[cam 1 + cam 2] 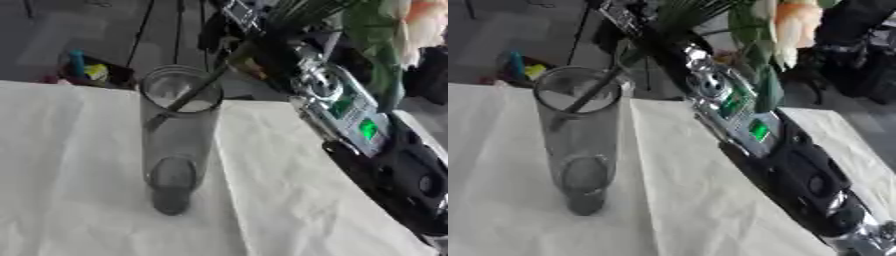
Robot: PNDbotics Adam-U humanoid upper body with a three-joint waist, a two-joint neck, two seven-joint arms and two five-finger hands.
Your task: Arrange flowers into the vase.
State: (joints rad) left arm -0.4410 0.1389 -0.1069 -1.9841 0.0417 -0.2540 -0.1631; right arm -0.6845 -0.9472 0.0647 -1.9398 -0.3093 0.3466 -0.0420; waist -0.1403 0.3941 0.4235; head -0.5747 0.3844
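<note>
While my right robot hand [262, 47] grips the flower [794, 25] near the top middle of the frame, its stem [194, 92] already slants down through the mouth of the vase [178, 145]. My fingers are curled around the stalk up among the green leaves, though the blur hides just how they sit. The vase stands upright on the white cloth of the desk [79, 175], left of centre, clear and otherwise empty, with the stem tip against its inner wall just below the rim. To do this well, I think I should lower along the line of the stem, keeping it off the rim so the tall glass does not tip, and let go only once the tip rests near the bottom. My left robot hand shows nowhere.
</note>
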